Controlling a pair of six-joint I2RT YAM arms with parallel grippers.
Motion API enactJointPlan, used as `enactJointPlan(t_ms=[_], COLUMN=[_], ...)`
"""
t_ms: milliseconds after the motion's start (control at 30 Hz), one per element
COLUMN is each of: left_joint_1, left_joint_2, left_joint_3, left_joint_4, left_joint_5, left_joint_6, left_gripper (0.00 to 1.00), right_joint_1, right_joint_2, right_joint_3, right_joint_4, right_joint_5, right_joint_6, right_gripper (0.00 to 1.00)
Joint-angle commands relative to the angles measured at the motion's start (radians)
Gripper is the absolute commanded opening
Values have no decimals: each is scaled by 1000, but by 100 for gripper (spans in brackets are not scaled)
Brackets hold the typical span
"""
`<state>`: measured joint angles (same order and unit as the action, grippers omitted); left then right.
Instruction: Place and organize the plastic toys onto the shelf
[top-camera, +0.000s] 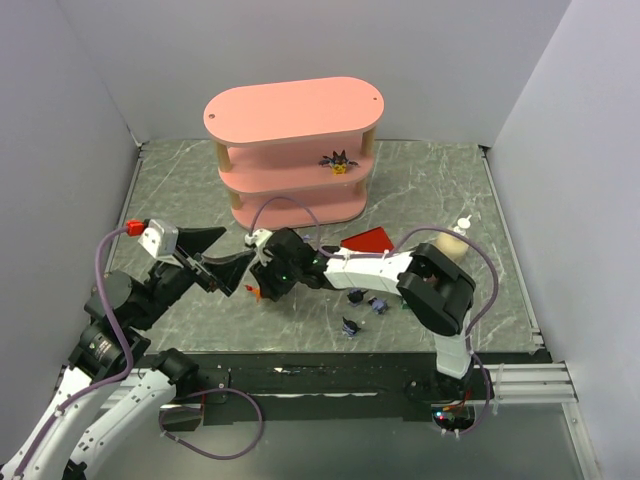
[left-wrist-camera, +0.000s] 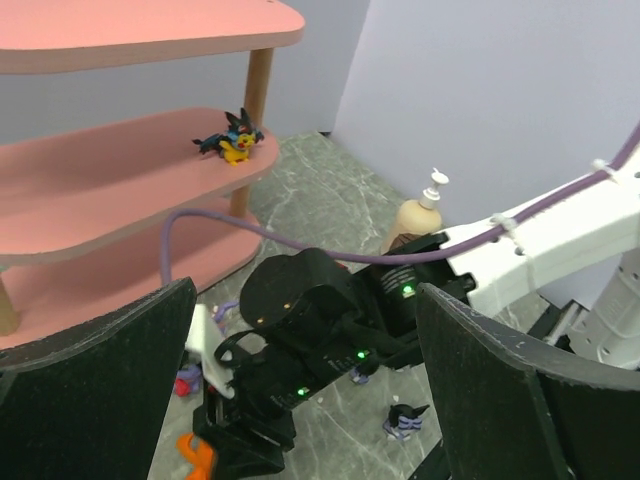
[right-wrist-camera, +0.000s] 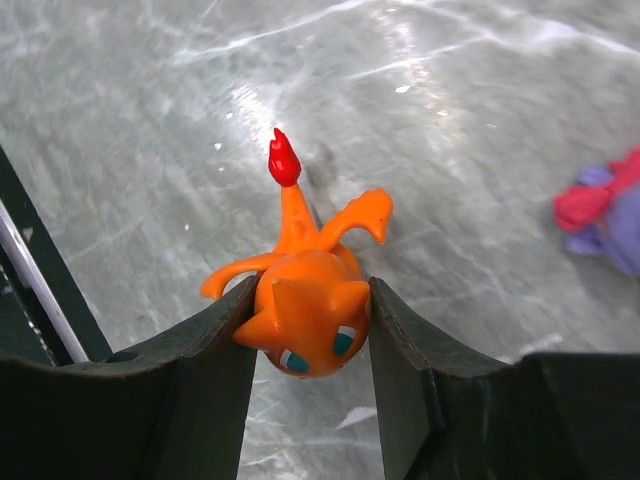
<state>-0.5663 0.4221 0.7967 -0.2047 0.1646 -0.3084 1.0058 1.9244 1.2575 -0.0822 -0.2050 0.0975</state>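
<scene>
Orange toy (right-wrist-camera: 305, 320) is pinched at its head by the right gripper (right-wrist-camera: 308, 295), low at the table (right-wrist-camera: 450, 120) before the shelf (top-camera: 290, 112). Its rounded head may slip out; the left gripper (top-camera: 222, 258), spread empty, crowds close.

The top view looks down from high over the near edge of the table (top-camera: 180, 200), taking in all of it and the shelf (top-camera: 295, 110) at its far side. The left wrist view sits high, facing past the right arm (left-wrist-camera: 560, 235) toward the shelf's end. The right wrist view looks steeply down, very near the tabletop, at the orange toy (right-wrist-camera: 310, 310). All 3 views share that toy; top and left wrist share the shelf.
</scene>
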Motion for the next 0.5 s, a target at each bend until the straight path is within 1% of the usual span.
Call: enactJointPlan(t_ms=[0, 33, 100, 133, 167, 200, 233, 300, 400, 467], left_joint_1=[-3, -3, -1, -3, -3, -3, -3, -3, -3, -3], left_joint_2=[-11, -16, -20, -28, -34, -37, -42, -40, -26, 15], left_joint_3=[22, 22, 18, 13, 9, -2, -8, -20, -21, 5], left_joint_4=[-2, -9, -12, -12, -10, -7, -4, -10, -18, -67], left_joint_5=[-82, -100, -155, -161, -206, -224, -249, -342, -349, -346], left_joint_6=[-6, -9, -21, -30, -38, -58, -75, -142, -156, -169], left_gripper=[96, 96, 97, 96, 96, 96, 96, 96, 96, 96], right_joint_1=[7, 8, 8, 8, 7, 7, 7, 5, -1, -12], right_joint_2=[-96, -102, -120, -128, -134, -151, -159, -189, -223, -241], right_joint_3=[77, 109, 140, 169, 181, 192, 213, 235, 256, 266], right_joint_4=[-39, -86, -129, -152, -192, -215, -237, -295, -390, -438], right_joint_5=[127, 144, 185, 197, 203, 204, 237, 262, 286, 299], right_joint_6=[110, 123, 159, 171, 194, 205, 215, 251, 306, 338], right_gripper=[0, 0, 0, 0, 0, 0, 0, 0, 0, 0])
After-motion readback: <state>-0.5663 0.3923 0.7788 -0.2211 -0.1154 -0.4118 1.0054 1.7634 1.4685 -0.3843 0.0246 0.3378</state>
